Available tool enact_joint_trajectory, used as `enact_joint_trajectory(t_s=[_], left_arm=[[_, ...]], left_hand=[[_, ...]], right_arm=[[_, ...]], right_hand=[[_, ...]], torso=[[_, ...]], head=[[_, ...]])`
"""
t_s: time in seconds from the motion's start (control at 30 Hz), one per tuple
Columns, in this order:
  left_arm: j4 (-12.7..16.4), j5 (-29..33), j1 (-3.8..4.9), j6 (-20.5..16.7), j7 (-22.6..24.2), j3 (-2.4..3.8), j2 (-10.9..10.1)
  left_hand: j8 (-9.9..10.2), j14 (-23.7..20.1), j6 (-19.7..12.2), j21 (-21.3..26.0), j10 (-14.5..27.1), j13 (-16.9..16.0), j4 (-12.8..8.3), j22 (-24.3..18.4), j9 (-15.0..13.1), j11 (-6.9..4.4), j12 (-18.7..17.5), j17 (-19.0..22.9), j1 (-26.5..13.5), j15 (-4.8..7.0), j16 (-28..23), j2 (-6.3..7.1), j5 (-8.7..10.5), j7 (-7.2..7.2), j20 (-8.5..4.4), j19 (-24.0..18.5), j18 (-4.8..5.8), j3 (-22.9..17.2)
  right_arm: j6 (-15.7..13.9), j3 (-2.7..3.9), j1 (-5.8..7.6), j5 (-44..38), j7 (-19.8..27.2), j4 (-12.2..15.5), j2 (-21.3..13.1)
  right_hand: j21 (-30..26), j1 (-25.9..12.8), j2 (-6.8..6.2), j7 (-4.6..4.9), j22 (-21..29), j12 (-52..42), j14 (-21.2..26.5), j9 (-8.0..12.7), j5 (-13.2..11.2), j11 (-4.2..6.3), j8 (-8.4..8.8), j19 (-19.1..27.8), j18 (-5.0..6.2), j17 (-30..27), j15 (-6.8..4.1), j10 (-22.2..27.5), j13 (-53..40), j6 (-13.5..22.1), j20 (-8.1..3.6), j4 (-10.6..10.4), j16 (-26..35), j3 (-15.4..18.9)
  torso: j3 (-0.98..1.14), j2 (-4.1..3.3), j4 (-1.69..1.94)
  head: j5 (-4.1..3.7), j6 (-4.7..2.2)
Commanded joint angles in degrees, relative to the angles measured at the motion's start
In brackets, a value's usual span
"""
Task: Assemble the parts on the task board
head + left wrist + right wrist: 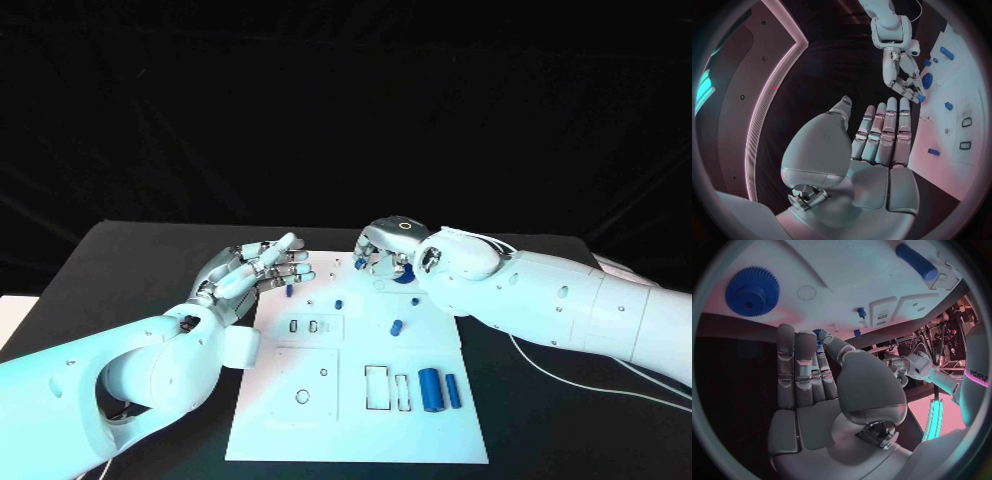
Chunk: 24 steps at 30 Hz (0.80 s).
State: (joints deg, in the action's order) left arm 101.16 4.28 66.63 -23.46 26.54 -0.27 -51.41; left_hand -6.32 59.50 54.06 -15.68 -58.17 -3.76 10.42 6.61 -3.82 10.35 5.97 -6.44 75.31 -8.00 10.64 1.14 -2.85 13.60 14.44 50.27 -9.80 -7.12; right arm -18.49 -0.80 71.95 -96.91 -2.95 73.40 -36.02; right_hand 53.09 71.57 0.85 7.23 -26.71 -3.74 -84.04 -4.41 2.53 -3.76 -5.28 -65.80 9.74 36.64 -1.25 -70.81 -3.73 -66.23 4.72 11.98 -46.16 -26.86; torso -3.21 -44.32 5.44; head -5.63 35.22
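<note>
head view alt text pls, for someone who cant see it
Two white robot arms reach over a white task board on a black table, the right hand at its far edge by a blue gear, the left hand raised, holding nothing. Small blue parts lie on the board.

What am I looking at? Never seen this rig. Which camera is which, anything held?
Two-armed robot with silver many-fingered hands at a black table. Head view looks down from its head; each round picture comes from a wrist camera behind that hand. The white task board carries blue parts: a gear, two cylinders, short pegs. The left hand is open, empty. The right hand hovers at the board's far edge; a blue bit sits at its fingertips, held or not I cannot tell.
</note>
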Motion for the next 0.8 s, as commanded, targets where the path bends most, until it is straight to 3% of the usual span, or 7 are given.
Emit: enact_joint_trajectory(t_s=[0.03, 0.3, 0.5, 0.8], left_arm=[[0.36, 0.11, 0.08, 1.3, 0.25, 0.05, 0.01], [0.71, 0.11, 0.1, 1.38, 0.19, 0.07, -0.07], [0.83, 0.11, 0.12, 1.44, 0.13, 0.09, 0.01], [0.92, 0.11, 0.12, 1.45, 0.07, 0.1, 0.17]], left_hand=[[0.22, 0.24, 0.33, 0.22, -0.47, -0.03, -0.35, -0.04, 0.06, 0.09, -0.35, -0.07, 0.25, -0.01, -0.29, -0.27, -0.22, -0.15, -0.09, 0.42, -0.71, -0.13], [0.22, 0.24, 0.33, 0.22, -0.47, -0.03, -0.35, -0.04, 0.06, 0.09, -0.35, -0.07, 0.25, -0.01, -0.29, -0.27, -0.22, -0.15, -0.09, 0.42, -0.71, -0.13], [0.22, 0.24, 0.33, 0.22, -0.47, -0.03, -0.35, -0.04, 0.06, 0.09, -0.35, -0.07, 0.25, -0.01, -0.29, -0.27, -0.22, -0.15, -0.09, 0.42, -0.71, -0.13], [0.29, 0.24, 0.36, 0.27, -0.48, -0.02, -0.44, -0.09, 0.06, 0.1, -0.44, -0.08, 0.28, -0.03, -0.37, -0.33, -0.22, -0.15, -0.09, 0.43, -0.71, -0.12]], right_arm=[[-3.31, 0.04, 0.08, 0.56, -1.35, -0.97, 1.12], [-3.16, 0.08, 0.18, 0.62, -1.73, -3.11, 3.88], [-2.78, 0.08, 0.19, 0.69, -2.05, -5.0, 5.62], [-1.85, 0.08, 0.17, 0.12, -3.06, -6.67, 7.45]], right_hand=[[0.39, 0.82, 0.71, 0.4, -0.08, 0.24, -0.86, -0.55, 0.4, -0.01, 0.42, 0.19, 0.77, 0.17, -0.07, -0.04, 0.09, 0.19, -0.36, -0.01, -0.38, -0.34], [0.61, 0.7, 0.51, 0.52, -0.21, 0.27, -0.76, -0.52, 0.41, -0.13, 0.62, 0.31, 0.77, 0.52, 0.02, 0.27, 0.11, 0.38, -0.29, -0.18, -0.79, -0.63], [0.73, 0.58, 0.35, 0.59, -0.28, 0.27, -0.69, -0.51, 0.42, -0.2, 0.73, 0.39, 0.76, 0.58, 0.08, 0.43, 0.12, 0.49, -0.24, -0.3, -0.9, -0.75], [0.85, 0.49, 0.23, 0.65, -0.36, 0.26, -0.63, -0.5, 0.43, -0.25, 0.83, 0.47, 0.76, 0.82, 0.13, 0.58, 0.12, 0.57, -0.19, -0.42, -1.16, -0.89]], torso=[[-0.02, -0.07, -0.02], [-0.1, -0.2, 0.13], [-0.28, -0.34, 0.39], [-0.28, -0.39, 0.36]], head=[[0.25, -0.03], [0.24, -0.02], [0.06, -0.2], [0.24, -0.15]])
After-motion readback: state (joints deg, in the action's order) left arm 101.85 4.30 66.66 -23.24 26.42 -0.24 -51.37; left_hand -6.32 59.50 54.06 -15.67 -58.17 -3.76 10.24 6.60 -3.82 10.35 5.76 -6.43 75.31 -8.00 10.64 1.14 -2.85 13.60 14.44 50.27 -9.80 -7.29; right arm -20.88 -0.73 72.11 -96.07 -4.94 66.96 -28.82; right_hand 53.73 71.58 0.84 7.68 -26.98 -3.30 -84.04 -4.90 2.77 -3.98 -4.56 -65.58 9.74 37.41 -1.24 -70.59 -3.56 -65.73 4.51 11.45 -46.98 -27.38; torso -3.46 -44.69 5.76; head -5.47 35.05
